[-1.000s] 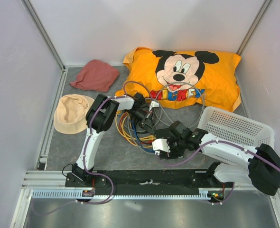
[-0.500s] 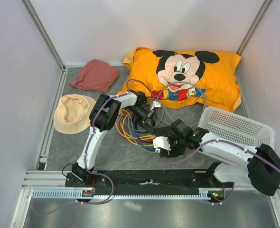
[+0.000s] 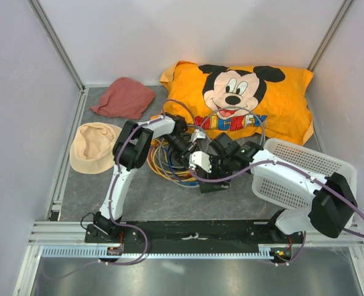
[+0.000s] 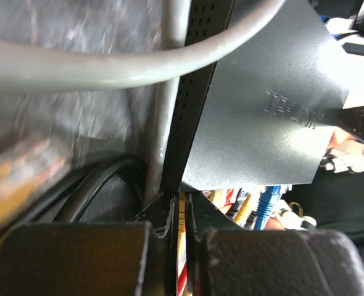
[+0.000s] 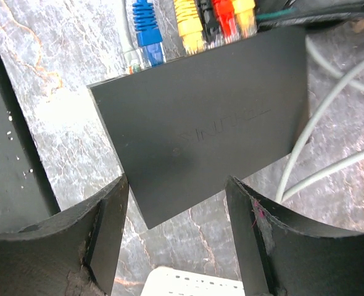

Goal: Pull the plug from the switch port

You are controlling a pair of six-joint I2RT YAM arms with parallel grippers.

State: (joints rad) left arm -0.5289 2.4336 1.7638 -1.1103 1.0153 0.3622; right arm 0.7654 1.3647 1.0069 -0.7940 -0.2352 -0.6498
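Observation:
The switch (image 5: 200, 117) is a flat black box lying on the grey table, and its near corner reaches between the fingers of my open right gripper (image 5: 177, 185). Blue (image 5: 146, 24), yellow (image 5: 188, 24) and red (image 5: 224, 15) plugs sit in its far edge. From above, the right gripper (image 3: 218, 174) covers most of the switch (image 3: 214, 186). My left gripper (image 4: 181, 200) is shut, with a thin yellow cable pinched in the slit, right at the switch (image 4: 256, 117) edge. The top view shows the left gripper (image 3: 183, 147) among the cables.
An orange Mickey pillow (image 3: 256, 102) lies at the back. A white mesh basket (image 3: 302, 169) sits under the right forearm, its rim (image 5: 194, 285) just below the right fingers. Coloured cables (image 3: 168, 168) are heaped left of the switch. A red cloth (image 3: 123, 97) and a beige hat (image 3: 94, 145) lie far left.
The right arm has swung left and away from the near edge, bringing its gripper over the switch with its jaws a little wider. The left gripper stays shut and has shifted slightly among the cables.

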